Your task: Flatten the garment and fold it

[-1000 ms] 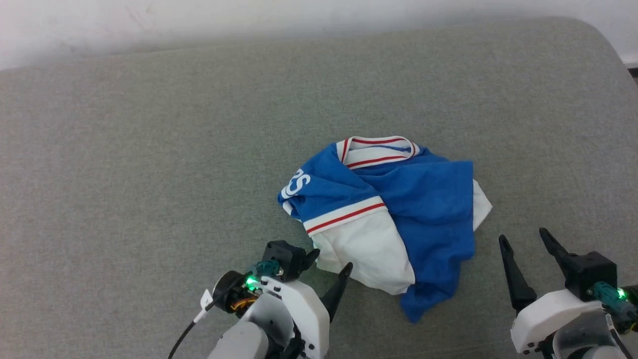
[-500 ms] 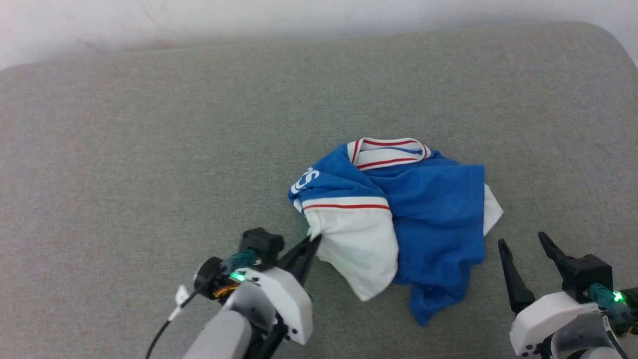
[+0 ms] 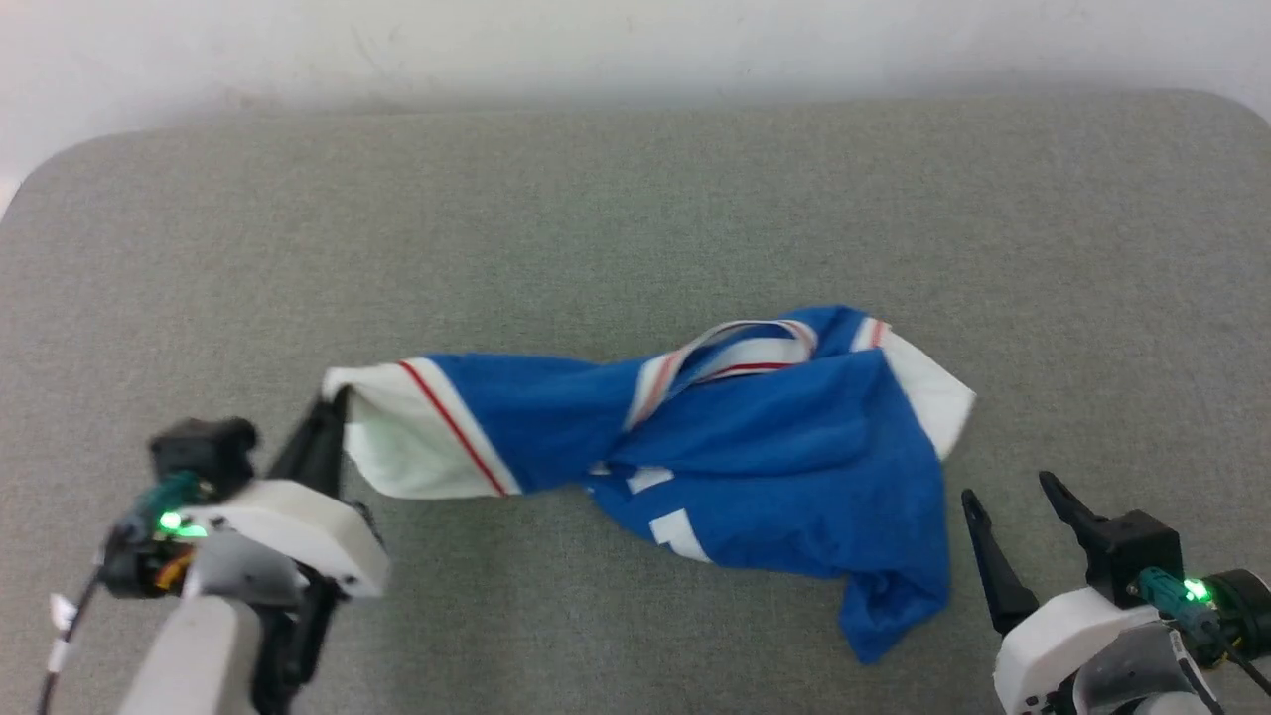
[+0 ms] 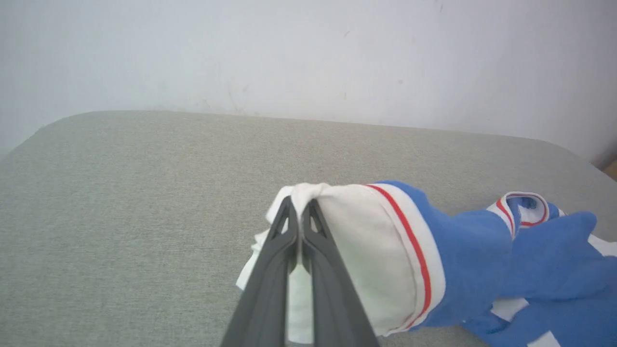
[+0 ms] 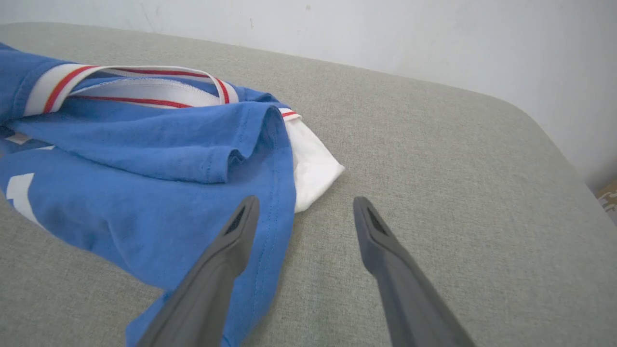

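Note:
The garment [image 3: 775,447] is a royal-blue T-shirt with white sleeves and red-striped trim, stretched out across the grey cushion. My left gripper [image 3: 333,412] is shut on the edge of its white sleeve [image 4: 356,255] and holds that sleeve out to the left, off the surface. In the left wrist view the left gripper [image 4: 300,209] pinches the white cloth between its tips. The striped collar [image 3: 735,357] lies twisted near the middle. My right gripper [image 3: 1003,497] stands open just right of the shirt's blue hem; in its wrist view the right gripper [image 5: 303,205] straddles the hem [image 5: 270,212] beside the other white sleeve [image 5: 313,164].
The grey cushioned surface [image 3: 635,199] runs wide to the back and left, with rounded far corners. A white wall [image 3: 635,40] rises behind it. Bare cushion lies to the right of the garment [image 5: 458,193].
My left gripper has shut on the white sleeve and pulled it far to the left, stretching the crumpled shirt out. The head view has shifted. The right gripper stays open.

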Available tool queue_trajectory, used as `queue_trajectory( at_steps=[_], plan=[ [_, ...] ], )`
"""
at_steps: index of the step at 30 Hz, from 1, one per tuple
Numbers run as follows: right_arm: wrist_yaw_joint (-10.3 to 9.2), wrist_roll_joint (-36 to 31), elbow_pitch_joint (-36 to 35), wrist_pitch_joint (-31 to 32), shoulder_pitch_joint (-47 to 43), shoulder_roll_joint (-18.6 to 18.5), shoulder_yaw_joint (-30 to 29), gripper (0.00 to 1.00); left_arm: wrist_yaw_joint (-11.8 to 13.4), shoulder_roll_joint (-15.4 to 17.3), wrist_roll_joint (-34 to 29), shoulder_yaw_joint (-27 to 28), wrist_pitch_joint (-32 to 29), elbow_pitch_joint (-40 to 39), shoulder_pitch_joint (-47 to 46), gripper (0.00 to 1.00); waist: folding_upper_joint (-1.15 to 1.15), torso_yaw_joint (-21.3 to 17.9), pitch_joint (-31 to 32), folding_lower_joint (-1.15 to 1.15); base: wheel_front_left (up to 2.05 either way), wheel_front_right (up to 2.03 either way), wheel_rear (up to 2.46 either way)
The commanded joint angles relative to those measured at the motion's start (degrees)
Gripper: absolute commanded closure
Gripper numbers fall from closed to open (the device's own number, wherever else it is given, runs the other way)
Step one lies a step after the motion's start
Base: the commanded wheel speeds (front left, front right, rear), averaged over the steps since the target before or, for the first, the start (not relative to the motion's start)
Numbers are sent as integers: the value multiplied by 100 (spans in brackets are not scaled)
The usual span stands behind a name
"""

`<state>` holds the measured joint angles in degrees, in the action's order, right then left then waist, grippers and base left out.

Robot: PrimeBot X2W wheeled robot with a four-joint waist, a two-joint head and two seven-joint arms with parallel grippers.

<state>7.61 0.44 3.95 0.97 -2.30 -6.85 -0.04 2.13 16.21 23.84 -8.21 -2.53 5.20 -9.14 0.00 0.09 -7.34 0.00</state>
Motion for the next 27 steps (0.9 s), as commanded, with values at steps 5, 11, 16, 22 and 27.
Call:
queue_trajectory(
  at_steps=[5, 11, 16, 22, 27],
  plan=[
    [-12, -6, -1, -34, 183, -96, 52, 0, 371, 287, 30, 550, 172, 813, -562, 55, 0, -260, -308, 0, 0, 0, 0],
    [-12, 7, 51, -55, 151, -118, 46, 0, 533, 137, -54, 602, 775, 1492, -809, 0, 0, -226, -266, 0, 0, 0, 0],
    [-12, 113, 0, 30, 81, -234, 151, 0, 403, -32, -224, 449, 1543, 1447, -741, 0, 0, 21, -3, 0, 0, 0, 0],
    [-12, 647, -24, 629, 80, -653, 758, 0, 278, -194, -845, 75, 1747, 592, -197, 0, 0, 389, 267, 0, 0, 0, 0],
    [-12, 1215, 94, 1275, 199, -947, 1251, 0, 282, -362, -1170, -29, 1751, 14, 329, 0, 0, 618, 320, 0, 0, 0, 0]
  ],
)
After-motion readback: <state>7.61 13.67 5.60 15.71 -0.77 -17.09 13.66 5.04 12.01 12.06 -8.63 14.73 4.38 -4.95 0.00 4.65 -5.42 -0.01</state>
